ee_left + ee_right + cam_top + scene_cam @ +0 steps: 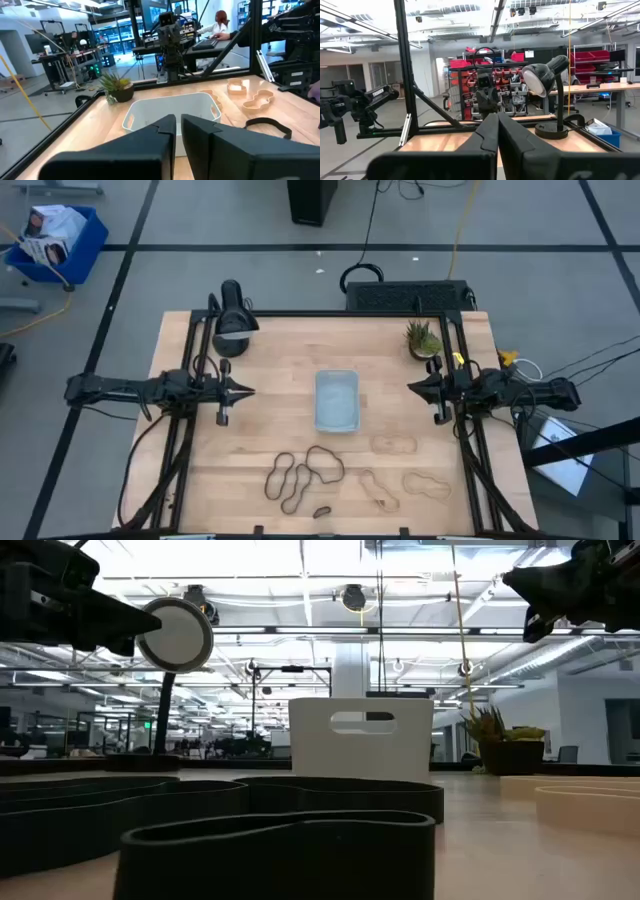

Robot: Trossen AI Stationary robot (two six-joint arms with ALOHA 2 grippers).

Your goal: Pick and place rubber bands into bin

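Note:
The pale translucent bin [336, 401] stands at the table's middle; it also shows in the low view [360, 740] and the left wrist view [170, 112]. Dark rubber bands [300, 475] and a small dark one [322, 511] lie flat near the front edge, close up in the low view [280, 840]. Tan rubber bands [393, 445] [427, 484] [378, 490] lie to their right. My left gripper [245, 391] hovers left of the bin, shut and empty. My right gripper [412, 387] hovers right of the bin, shut and empty.
A black desk lamp [232, 320] stands at the far left corner and a small potted plant [423, 340] at the far right. A black frame runs along the table's edges [330, 313]. A person sits at a desk beyond the table [220, 25].

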